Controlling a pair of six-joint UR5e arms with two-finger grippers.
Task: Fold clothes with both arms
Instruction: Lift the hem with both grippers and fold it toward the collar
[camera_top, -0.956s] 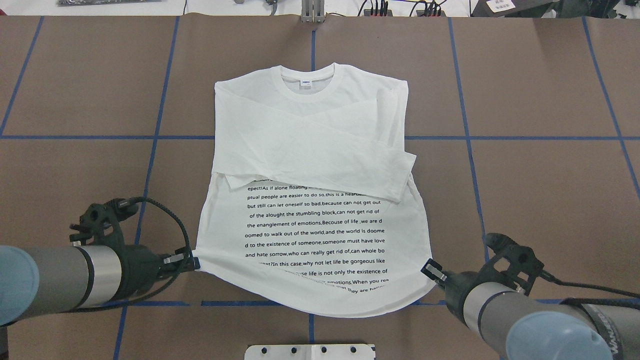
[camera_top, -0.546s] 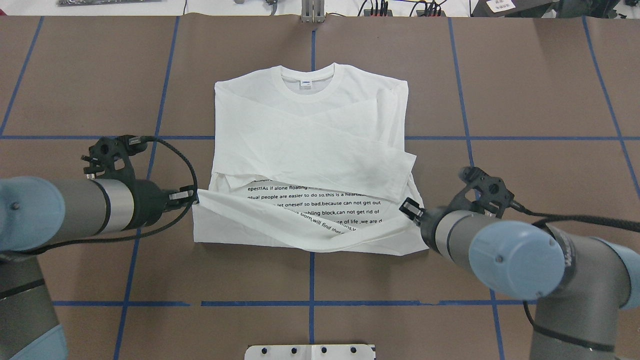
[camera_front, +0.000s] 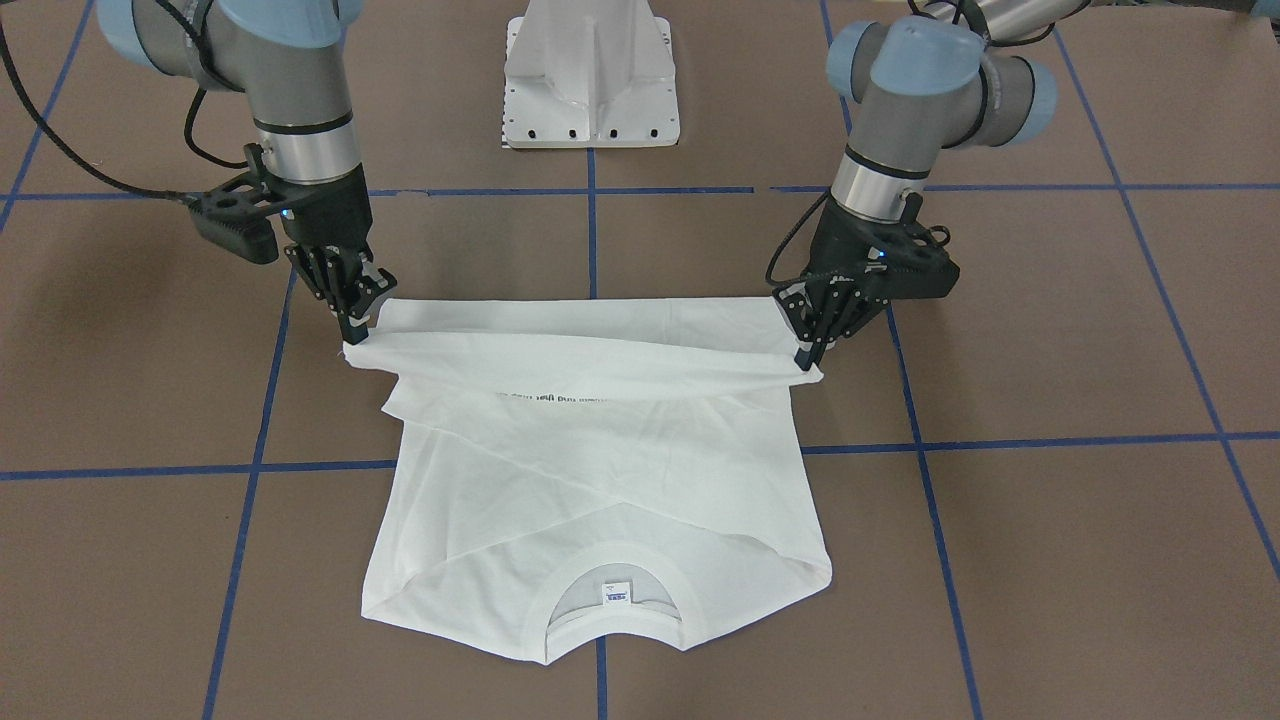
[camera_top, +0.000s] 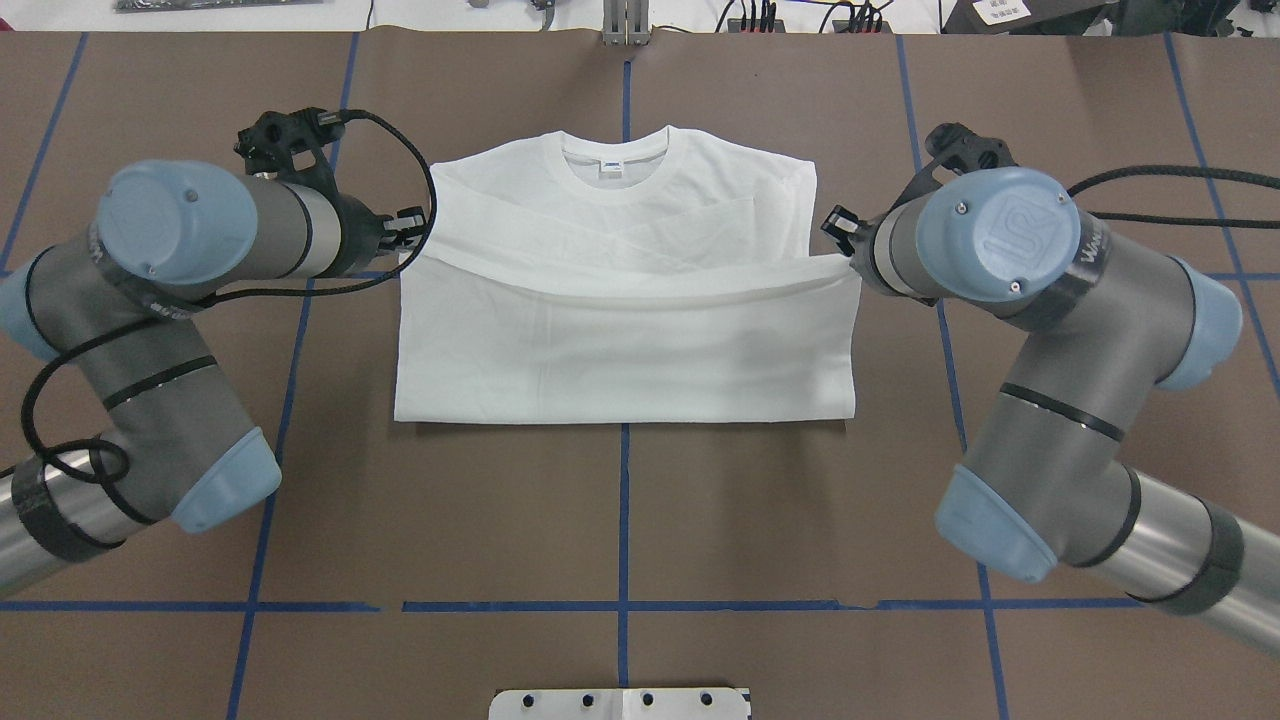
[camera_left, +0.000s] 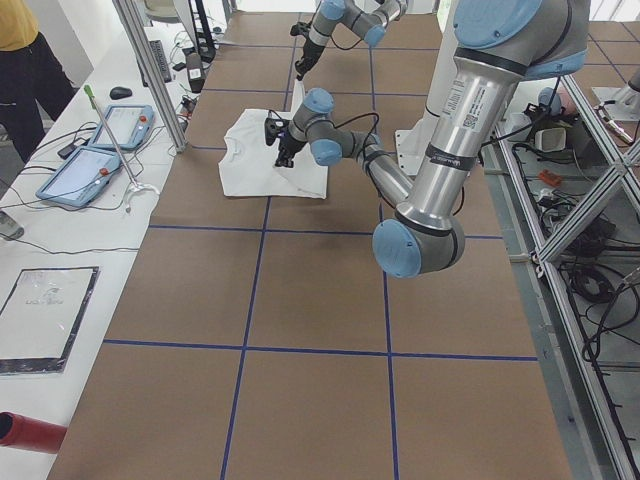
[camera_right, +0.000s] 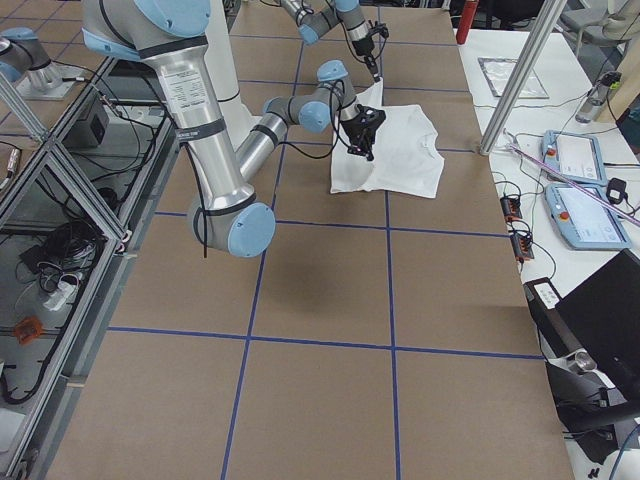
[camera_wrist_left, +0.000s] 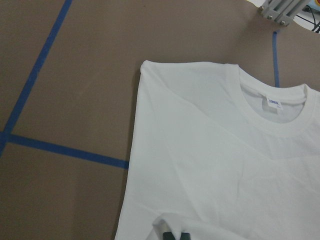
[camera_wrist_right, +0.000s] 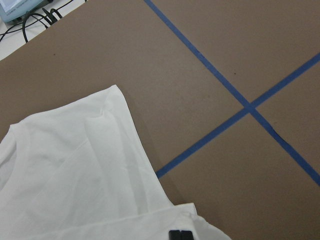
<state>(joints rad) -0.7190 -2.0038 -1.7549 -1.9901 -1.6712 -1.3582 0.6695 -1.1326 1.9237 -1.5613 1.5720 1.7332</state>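
Observation:
The white long-sleeved T-shirt (camera_top: 625, 340) lies in the middle of the table, collar (camera_top: 613, 170) at the far side, sleeves crossed over the chest. Its lower half is folded up over the body, plain side up. My left gripper (camera_top: 408, 235) is shut on the hem's left corner and my right gripper (camera_top: 838, 240) on its right corner. In the front-facing view the left gripper (camera_front: 808, 358) and the right gripper (camera_front: 355, 335) hold the hem stretched a little above the T-shirt (camera_front: 600, 480). A strip of black text (camera_front: 540, 398) shows under the raised hem.
The white stand base (camera_top: 620, 703) sits at the near table edge and also shows in the front-facing view (camera_front: 590, 75). Blue tape lines (camera_top: 622, 520) grid the brown table. A side table with tablets (camera_left: 95, 150) and an operator (camera_left: 25, 60) stand beyond the far edge.
Both grippers have carried the hem from the near edge up over the shirt toward the collar. The printed text is now covered by the folded lower half.

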